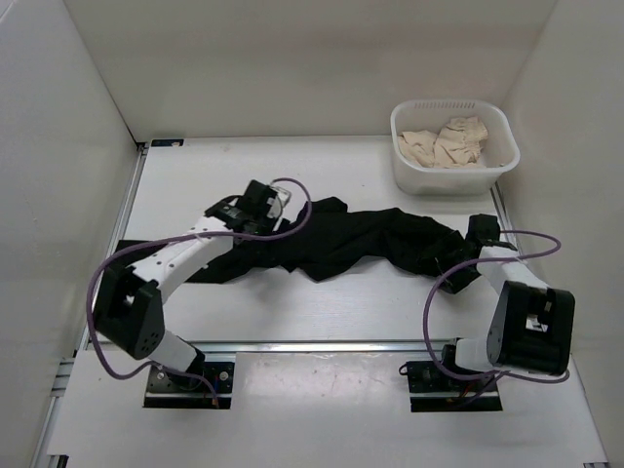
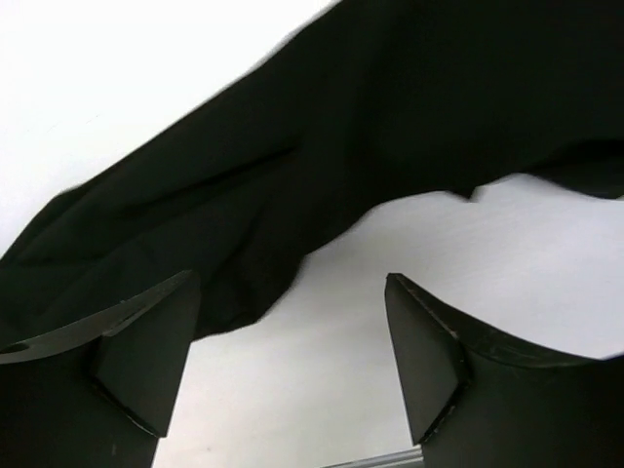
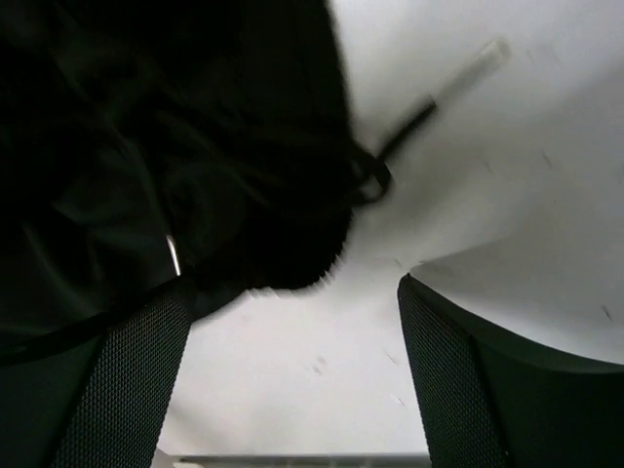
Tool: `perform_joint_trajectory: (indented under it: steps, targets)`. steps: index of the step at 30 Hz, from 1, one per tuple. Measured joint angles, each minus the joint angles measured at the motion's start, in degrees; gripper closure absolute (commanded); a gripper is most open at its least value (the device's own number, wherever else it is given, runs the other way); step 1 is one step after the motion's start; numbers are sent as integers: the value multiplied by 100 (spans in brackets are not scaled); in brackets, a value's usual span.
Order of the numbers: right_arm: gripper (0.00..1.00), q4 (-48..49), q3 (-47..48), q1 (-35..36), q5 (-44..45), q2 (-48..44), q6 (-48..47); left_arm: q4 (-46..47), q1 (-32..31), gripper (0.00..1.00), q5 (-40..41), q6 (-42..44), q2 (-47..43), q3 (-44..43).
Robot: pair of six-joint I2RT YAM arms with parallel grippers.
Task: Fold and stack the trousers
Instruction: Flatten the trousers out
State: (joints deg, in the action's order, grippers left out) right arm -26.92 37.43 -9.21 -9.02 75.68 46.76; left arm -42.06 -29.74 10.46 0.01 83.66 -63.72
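Note:
The black trousers lie crumpled across the middle of the white table, running from left to right. My left gripper hovers over their left part, open and empty; in the left wrist view the cloth fills the upper half beyond my open gripper. My right gripper sits at the trousers' right end, open and empty; in the right wrist view the dark fabric with a drawstring lies at the upper left, just past my open gripper.
A white plastic basket holding beige cloth stands at the back right. White walls enclose the table on the left, back and right. A metal rail runs along the near edge.

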Motion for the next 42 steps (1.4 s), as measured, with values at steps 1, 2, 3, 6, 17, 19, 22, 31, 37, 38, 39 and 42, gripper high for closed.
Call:
perform_joint_trajectory:
  steps: [1,2,3,6,17,19,22,31,37,38,39,42]
  targets:
    - [15,129,76,26,20,160,39,-2,-184,11,-4,0,166,-127]
    - [18,264,155,37,39,313,74,-4,-385,10,-39,2,328,-262]
    - [20,424,221,42,68,470,90,-4,-586,10,-57,0,476,-382]
    - [36,662,345,61,101,728,138,61,-1202,6,-131,2,1038,-813]
    - [100,422,595,70,671,787,-146,400,-1635,28,-448,2,2787,-1320]
    - [100,240,739,74,761,640,-251,439,-1620,64,-503,-20,2885,-1502]
    - [100,-214,1193,107,892,262,-448,516,-1604,86,-577,2,2953,-1714]
    - [100,-1884,3571,271,656,-743,-1419,168,-372,86,-431,-11,918,-1545]
    - [100,-3143,4236,435,-247,-1499,-1652,-660,-243,81,-699,-24,-1327,-1652]
    - [100,-3250,4236,435,-358,-1556,-1650,-837,-240,78,-743,-24,-1445,-1663]
    - [100,-3307,4207,428,-487,-1589,-1635,-1032,-229,75,-765,-22,-1458,-1665]
    - [100,-3252,3899,363,-472,-1482,-1604,-1517,-13,57,-748,9,-942,-1683]
